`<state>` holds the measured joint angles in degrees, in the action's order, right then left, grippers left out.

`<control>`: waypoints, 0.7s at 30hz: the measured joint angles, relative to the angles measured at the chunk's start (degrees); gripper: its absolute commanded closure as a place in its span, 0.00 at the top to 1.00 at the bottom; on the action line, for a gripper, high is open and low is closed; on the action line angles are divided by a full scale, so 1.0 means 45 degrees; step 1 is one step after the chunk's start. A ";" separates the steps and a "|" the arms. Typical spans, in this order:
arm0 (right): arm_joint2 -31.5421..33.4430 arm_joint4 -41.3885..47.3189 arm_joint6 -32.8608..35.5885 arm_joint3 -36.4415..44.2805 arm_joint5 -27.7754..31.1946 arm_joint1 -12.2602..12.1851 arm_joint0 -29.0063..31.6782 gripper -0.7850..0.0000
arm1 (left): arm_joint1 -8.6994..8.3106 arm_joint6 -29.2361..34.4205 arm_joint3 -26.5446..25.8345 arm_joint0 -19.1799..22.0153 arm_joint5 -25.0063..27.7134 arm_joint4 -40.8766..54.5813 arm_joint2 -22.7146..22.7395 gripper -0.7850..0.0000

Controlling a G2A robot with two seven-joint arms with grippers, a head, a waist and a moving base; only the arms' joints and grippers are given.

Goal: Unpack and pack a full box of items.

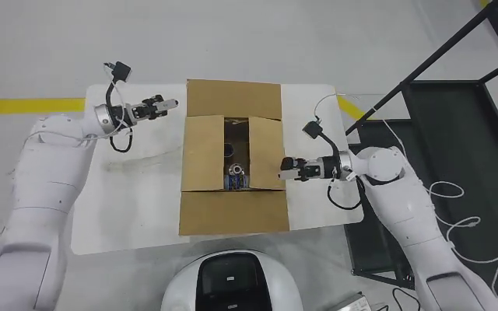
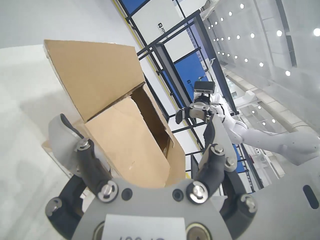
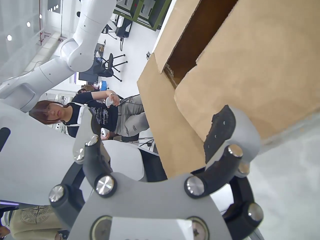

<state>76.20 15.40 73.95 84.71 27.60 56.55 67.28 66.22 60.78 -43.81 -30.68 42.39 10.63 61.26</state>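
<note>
Box [image 1: 233,159] half-open, items [image 1: 236,175] inside

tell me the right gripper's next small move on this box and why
Probably nudge the open right gripper in, catch the right inner flap and swing it outward: both inner flaps half cover the box; items show through the gap.

Brown cardboard box [image 1: 204,159] sits upright mid-way along the bench [image 1: 148,202], end flaps spread flat, side flaps nearly closed; small items [image 1: 235,177] show through the gap.
</note>
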 measured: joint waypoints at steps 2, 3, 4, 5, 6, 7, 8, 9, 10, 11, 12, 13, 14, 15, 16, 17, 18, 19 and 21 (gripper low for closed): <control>0.0501 -0.0025 -0.0123 0.0553 -0.0208 -0.0127 0.0760 1.00 | 0.0210 -0.0624 0.0668 0.0437 0.0334 -0.0514 -0.0435 1.00; 0.0663 -0.0057 -0.0187 0.0767 -0.0286 -0.0168 0.1046 1.00 | 0.0301 -0.0941 0.0939 0.0603 0.0456 -0.0783 -0.0616 1.00; 0.0813 -0.0106 -0.0260 0.0986 -0.0364 -0.0206 0.1357 1.00 | 0.0418 -0.1426 0.1279 0.0798 0.0622 -0.1161 -0.0839 1.00; 0.0854 -0.0125 -0.0282 0.1048 -0.0387 -0.0216 0.1459 1.00 | 0.0505 -0.1793 0.1507 0.0905 0.0745 -0.1411 -0.0994 1.00; 0.0862 -0.0129 -0.0288 0.1058 -0.0391 -0.0217 0.1467 1.00 | 0.0579 -0.2074 0.1685 0.0973 0.0840 -0.1564 -0.1121 1.00; 0.0856 -0.0129 -0.0287 0.1046 -0.0389 -0.0217 0.1441 1.00 | 0.0623 -0.2237 0.1792 0.1003 0.0892 -0.1626 -0.1198 1.00; 0.0850 -0.0128 -0.0284 0.1037 -0.0386 -0.0215 0.1426 1.00 | 0.0627 -0.2256 0.1806 0.1005 0.0896 -0.1625 -0.1207 1.00; 0.0846 -0.0128 -0.0282 0.1033 -0.0384 -0.0214 0.1419 1.00 | 0.0625 -0.2249 0.1800 0.1001 0.0893 -0.1615 -0.1204 1.00; 0.0845 -0.0126 -0.0281 0.1031 -0.0382 -0.0214 0.1417 1.00 | 0.0620 -0.2230 0.1789 0.0996 0.0887 -0.1603 -0.1196 1.00; 0.0845 -0.0126 -0.0280 0.1031 -0.0382 -0.0213 0.1418 1.00 | 0.0619 -0.2222 0.1784 0.0995 0.0884 -0.1599 -0.1193 1.00; 0.0845 -0.0125 -0.0280 0.1031 -0.0382 -0.0213 0.1418 1.00 | 0.0618 -0.2220 0.1783 0.0994 0.0883 -0.1598 -0.1192 1.00; 0.0845 -0.0125 -0.0280 0.1031 -0.0382 -0.0213 0.1419 1.00 | 0.0618 -0.2220 0.1783 0.0994 0.0883 -0.1598 -0.1192 1.00; 0.0845 -0.0125 -0.0280 0.1031 -0.0382 -0.0213 0.1419 1.00 | 0.0618 -0.2219 0.1783 0.0994 0.0883 -0.1598 -0.1191 1.00; 0.0845 -0.0125 -0.0280 0.1031 -0.0382 -0.0213 0.1419 1.00 | 0.0618 -0.2219 0.1783 0.0994 0.0883 -0.1598 -0.1191 1.00; 0.0845 -0.0125 -0.0280 0.1031 -0.0382 -0.0213 0.1419 1.00 | 0.0618 -0.2219 0.1783 0.0994 0.0882 -0.1598 -0.1191 1.00; 0.0845 -0.0125 -0.0280 0.1031 -0.0382 -0.0213 0.1419 1.00 | 0.0618 -0.2219 0.1783 0.0994 0.0882 -0.1598 -0.1191 1.00; 0.0844 -0.0126 -0.0282 0.1035 -0.0384 -0.0213 0.1421 1.00 | 0.0617 -0.2220 0.1780 0.0992 0.0880 -0.1598 -0.1192 1.00; 0.0830 -0.0164 -0.0378 0.1097 -0.0441 -0.0213 0.1456 1.00 | 0.0594 -0.2311 0.1684 0.0958 0.0793 -0.1699 -0.1215 1.00; 0.0821 -0.0182 -0.0540 0.1246 -0.0721 -0.0224 0.1550 1.00 | 0.0510 -0.2818 0.1290 0.0822 0.0452 -0.2405 -0.1219 1.00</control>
<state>79.89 14.58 71.53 90.31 24.36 55.54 74.25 68.51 48.09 -38.01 -26.98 44.42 -0.19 55.77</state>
